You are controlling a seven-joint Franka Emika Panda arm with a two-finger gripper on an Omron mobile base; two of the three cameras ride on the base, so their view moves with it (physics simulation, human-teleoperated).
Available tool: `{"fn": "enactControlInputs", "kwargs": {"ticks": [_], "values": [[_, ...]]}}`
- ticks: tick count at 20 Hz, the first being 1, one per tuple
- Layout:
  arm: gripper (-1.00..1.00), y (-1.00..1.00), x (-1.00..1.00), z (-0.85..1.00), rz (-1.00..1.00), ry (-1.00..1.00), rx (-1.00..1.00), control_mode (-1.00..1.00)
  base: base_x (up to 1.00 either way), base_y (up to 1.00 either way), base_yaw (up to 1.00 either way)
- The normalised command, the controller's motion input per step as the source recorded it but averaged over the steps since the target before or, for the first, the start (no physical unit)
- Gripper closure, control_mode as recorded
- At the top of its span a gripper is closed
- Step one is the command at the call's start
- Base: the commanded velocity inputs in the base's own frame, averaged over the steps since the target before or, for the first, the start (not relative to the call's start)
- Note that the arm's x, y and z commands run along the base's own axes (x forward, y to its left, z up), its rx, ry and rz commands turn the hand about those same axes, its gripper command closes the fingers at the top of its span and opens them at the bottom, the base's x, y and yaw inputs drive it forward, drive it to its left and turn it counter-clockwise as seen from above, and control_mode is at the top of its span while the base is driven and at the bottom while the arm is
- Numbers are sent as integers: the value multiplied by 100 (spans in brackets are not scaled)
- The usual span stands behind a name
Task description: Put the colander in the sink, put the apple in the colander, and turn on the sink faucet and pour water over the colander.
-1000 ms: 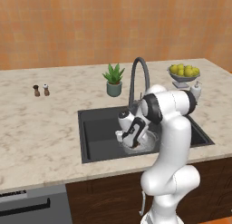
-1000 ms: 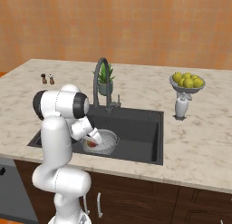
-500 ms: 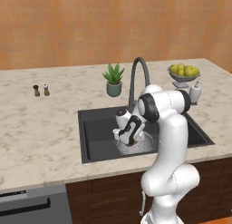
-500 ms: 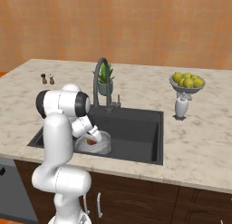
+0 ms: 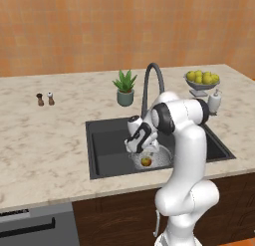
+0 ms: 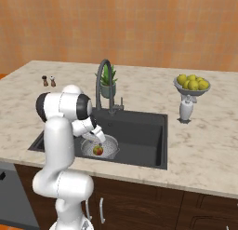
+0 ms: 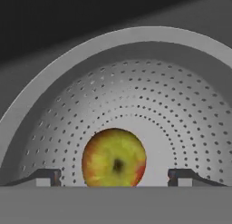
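The grey pierced colander [image 7: 149, 96] sits in the black sink [image 5: 107, 150], near its front edge. Inside it lies the apple [image 7: 114, 157], yellow-green with a red blush, resting on the colander's bottom. My gripper [image 7: 115, 177] hangs just above it and is open: both fingertips [image 7: 50, 177] stand clear of the fruit on either side. From the left base view the hand [image 5: 139, 143] reaches down over the colander [image 5: 154, 158] and the apple [image 5: 146, 162]. The right base view shows the colander [image 6: 108, 143], the apple [image 6: 98, 151] and the gripper [image 6: 98, 137]. The dark gooseneck sink faucet [image 5: 152, 78] arches behind.
A potted plant [image 5: 124, 88] stands behind the sink. A footed bowl of yellow-green fruits [image 5: 201, 79] and a white bottle [image 5: 215, 100] are at the right. Two small shakers [image 5: 45, 98] sit far left. A dishwasher front [image 5: 35, 227] lies below the counter.
The gripper has opened and let go of the apple, which now lies in the colander. The hand has shifted a little within the sink.
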Motion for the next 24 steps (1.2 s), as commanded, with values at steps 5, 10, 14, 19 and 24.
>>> {"fn": "enactControlInputs", "kwargs": {"ticks": [5,10,14,19,24], "values": [[-100,-3,-27,30,0,1,0,-100,0,0,0],[-100,7,-42,53,0,0,0,-100,0,0,0],[-100,12,-57,58,1,0,0,-100,0,0,0],[-100,10,-68,63,9,0,0,-100,0,0,0],[-100,0,-85,62,19,0,1,-100,0,0,0]]}}
